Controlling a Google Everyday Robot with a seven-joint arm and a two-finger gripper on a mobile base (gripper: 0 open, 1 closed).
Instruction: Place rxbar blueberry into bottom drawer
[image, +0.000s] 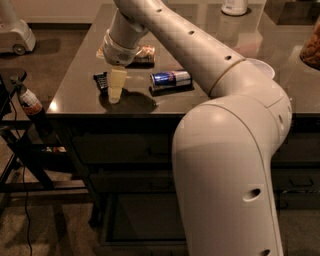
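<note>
Cream gripper (115, 95) beside dark rxbar blueberry (101, 81); blue-and-silver can (171, 79).

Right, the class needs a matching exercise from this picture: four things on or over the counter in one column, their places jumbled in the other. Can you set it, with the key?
Things
1. claw
2. rxbar blueberry
3. drink can
4. snack packet

Places
A. lying on its side, right of the claw
B. flat on the counter, just left of the claw
C. further back, partly hidden by the arm
D. pointing down over the counter's front left part

Pairs: 1-D, 2-B, 3-A, 4-C.
</note>
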